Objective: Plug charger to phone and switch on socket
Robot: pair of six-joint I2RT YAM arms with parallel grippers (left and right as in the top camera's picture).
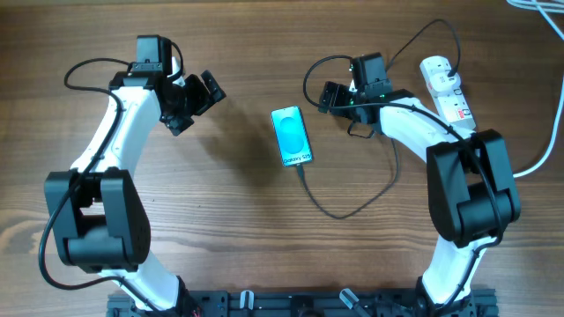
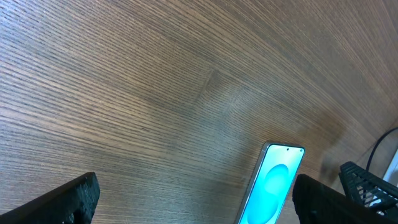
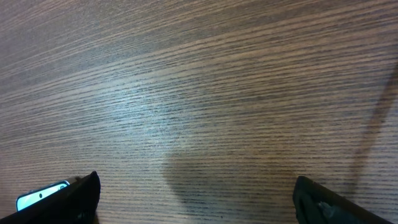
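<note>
Phone [image 1: 292, 136]: centre of overhead frame, flat on the table [image 1: 238, 229], long axis near vertical w/ a slight tilt. Turquoise screen w/ darker oval in the middle. White strip w/ print at its lower end (letters too small to read here).
Charger [image 1: 352, 210]: thin black cable. One end meets the phone's lower edge, then it loops down and right, and climbs back up toward the right arm [image 1: 467, 176]. Another stretch arcs across the upper right to the socket. Plug tip too small to see, so cannot tell if it is seated.
Socket [image 1: 445, 84]: white strip, upper right of overhead, lying at an angle, small red marks on top. Its lower end is hidden under the right arm. Switch position: cannot tell.
Cord [image 1: 548, 132]: thick, white, curves along the right edge of the frame.
Left gripper [image 1: 198, 104]: upper left of centre, well apart from the phone. Fingers [image 2: 68, 199] spread wide, sitting in the two lower corners of the left wrist view. The phone's upper end shows btwn them at bottom, closer to the right-hand finger.
Right gripper [image 1: 324, 99]: just right of the phone's upper end, near but not touching. Fingers [image 3: 74, 199] spread wide, wood grain btwn them. A sliver of phone shows at lower left of the right wrist view, beside the left-hand finger.
</note>
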